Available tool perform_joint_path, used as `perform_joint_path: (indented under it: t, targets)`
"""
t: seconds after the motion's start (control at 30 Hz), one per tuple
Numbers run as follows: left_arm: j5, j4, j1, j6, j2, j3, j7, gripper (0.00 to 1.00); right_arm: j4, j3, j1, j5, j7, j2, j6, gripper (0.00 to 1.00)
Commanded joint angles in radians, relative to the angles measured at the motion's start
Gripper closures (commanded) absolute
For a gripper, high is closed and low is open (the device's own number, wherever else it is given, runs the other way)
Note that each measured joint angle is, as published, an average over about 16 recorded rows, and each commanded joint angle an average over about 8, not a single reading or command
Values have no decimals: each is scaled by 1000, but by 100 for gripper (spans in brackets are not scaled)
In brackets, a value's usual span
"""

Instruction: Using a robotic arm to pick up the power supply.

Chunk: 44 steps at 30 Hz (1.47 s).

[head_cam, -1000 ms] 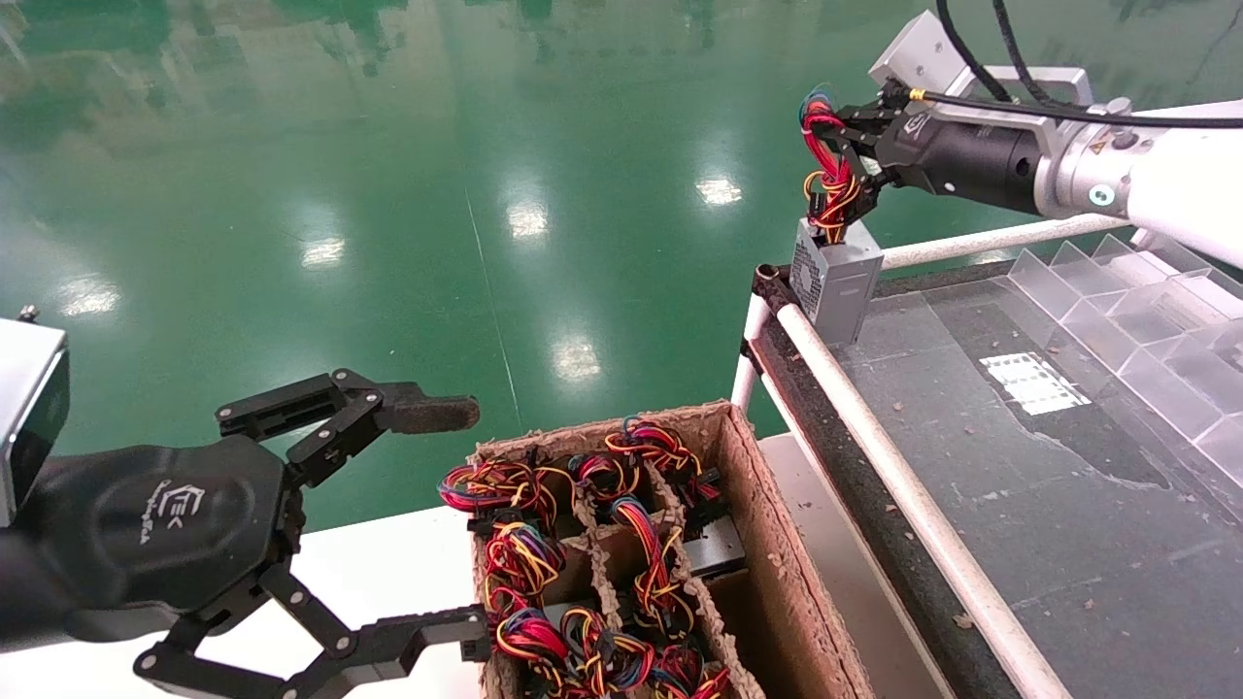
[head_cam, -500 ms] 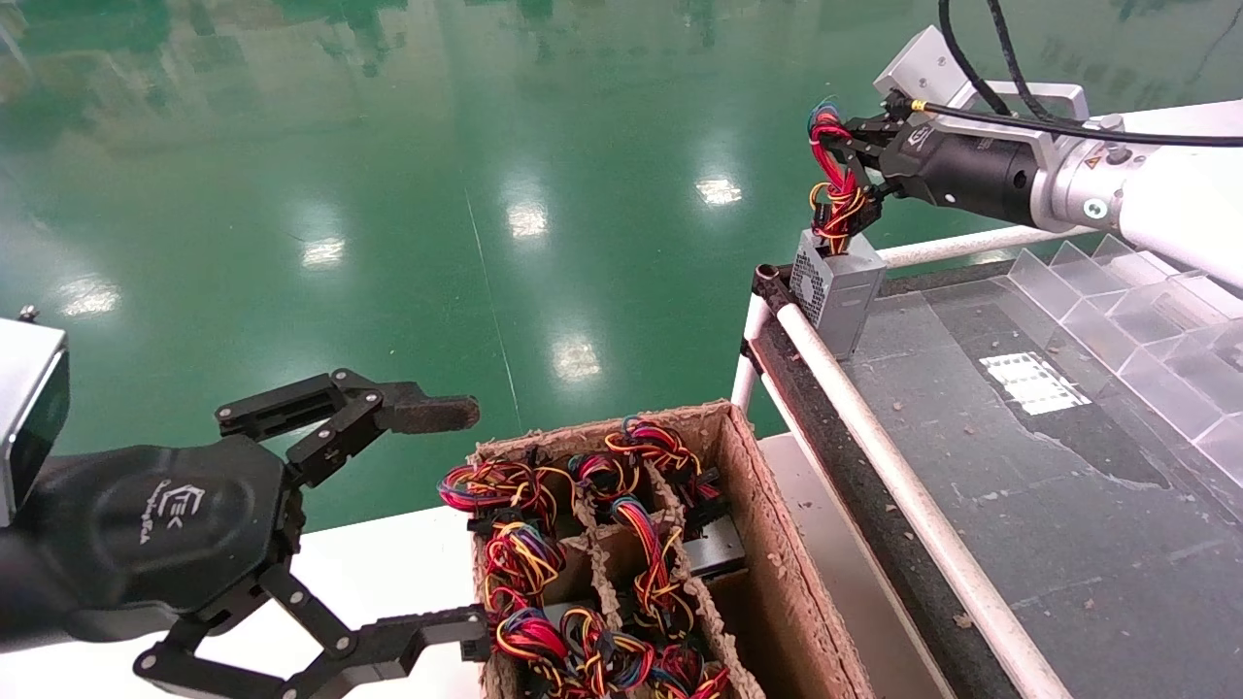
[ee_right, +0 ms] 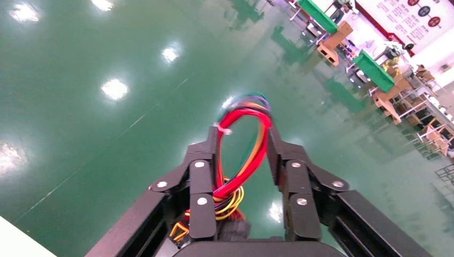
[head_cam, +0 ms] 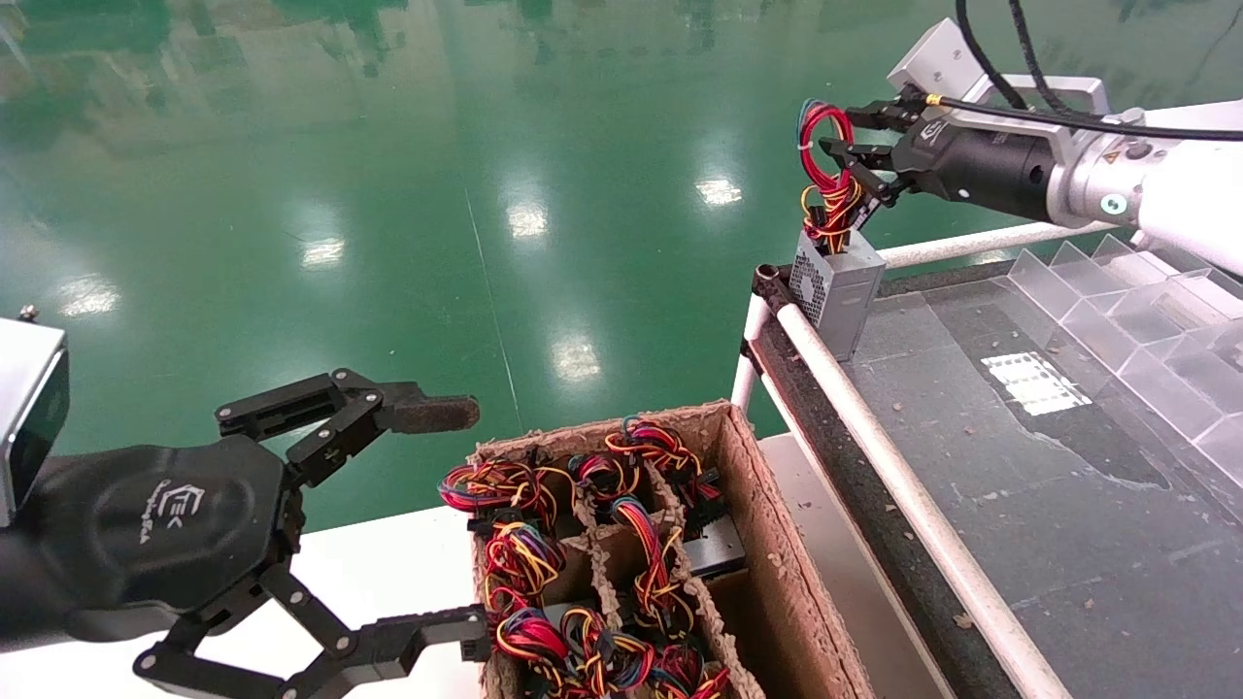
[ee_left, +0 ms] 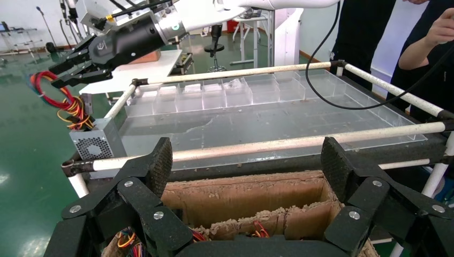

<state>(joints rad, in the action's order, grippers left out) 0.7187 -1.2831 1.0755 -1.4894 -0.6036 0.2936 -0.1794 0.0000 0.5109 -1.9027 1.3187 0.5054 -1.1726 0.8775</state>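
Observation:
The power supply (head_cam: 837,291), a small grey box with a perforated vent face, stands on the far left corner of the dark table top (head_cam: 1020,485) beside the white rail (head_cam: 903,495). Its looped wires (head_cam: 823,160) rise as a round red loop. My right gripper (head_cam: 843,131), on the white robotic arm (head_cam: 1185,194), is open, its fingers on either side of that loop (ee_right: 243,120). The left wrist view shows the same unit (ee_left: 96,147) under the right gripper (ee_left: 64,69). My left gripper (head_cam: 464,519) is open and empty at the lower left.
A cardboard box (head_cam: 777,544) with dividers holds several other wire-bundled units just below the left gripper. Clear acrylic dividers (head_cam: 1146,311) line the far side of the table. People (ee_left: 375,32) stand beyond the table. Green floor lies past the rail.
My right gripper was shut on the wire bundle and has now parted its fingers; the red loop has sprung out round. The unit has settled onto the table corner. Left arm unmoved.

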Motion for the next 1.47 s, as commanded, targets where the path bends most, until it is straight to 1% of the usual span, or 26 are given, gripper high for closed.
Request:
perform_joint_path:
  t: [0.03,0.2,0.3,0.53,0.63,0.77,1.37,1.47]
  targets:
    - [0,0,0,0,0,0,0,0,1,1,-2,2,1,4,3,0]
    - [0,0,0,0,0,0,0,0,2,-1,-7,-1,0,13,13,0]
    - [0,0,0,0,0,1,0,0,6,-10,-12,-15,-3,24,35,0]
    - [-1,0,0,0,0,1,0,0,16,-73,-14,-107,-37,67,151,0]
    - [-1,0,0,1,0,1,1,0,38,-91,2,-138,-59,85,186,0]
    - [-1,1,0,0,0,2,1,0,105,-103,46,-168,-97,113,217,0]
    - [-1,1,1,1,1,3,1,0,487,-144,300,-304,-290,258,347,0]
    - [-1,1,1,1,1,3,1,0,518,-148,320,-315,-306,270,358,0]
